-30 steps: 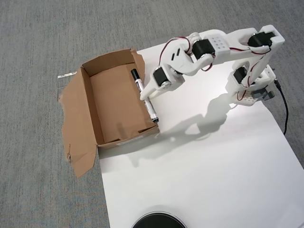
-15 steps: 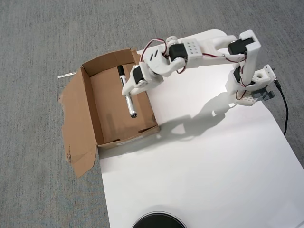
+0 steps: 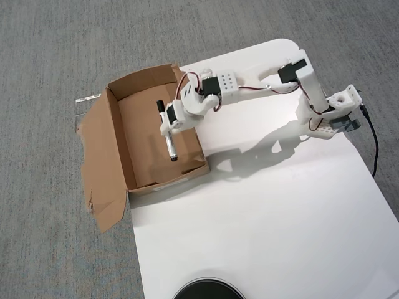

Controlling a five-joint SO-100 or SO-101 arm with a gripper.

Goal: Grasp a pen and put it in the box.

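Note:
An open cardboard box (image 3: pixel 141 138) lies at the table's left edge in the overhead view, its flaps spread out over the grey carpet. My white gripper (image 3: pixel 168 124) reaches over the box's right half. It is shut on a pen (image 3: pixel 169 147) with a black cap at the far end and a white barrel. The pen points roughly along the box's length, over the box floor. I cannot tell whether the pen touches the floor.
The white table (image 3: pixel 280 205) carries the arm's base (image 3: pixel 336 112) at its far right corner, with a black cable (image 3: pixel 374 146) running off the edge. A dark round object (image 3: pixel 207 290) shows at the bottom edge. Grey carpet (image 3: pixel 56 62) surrounds the table.

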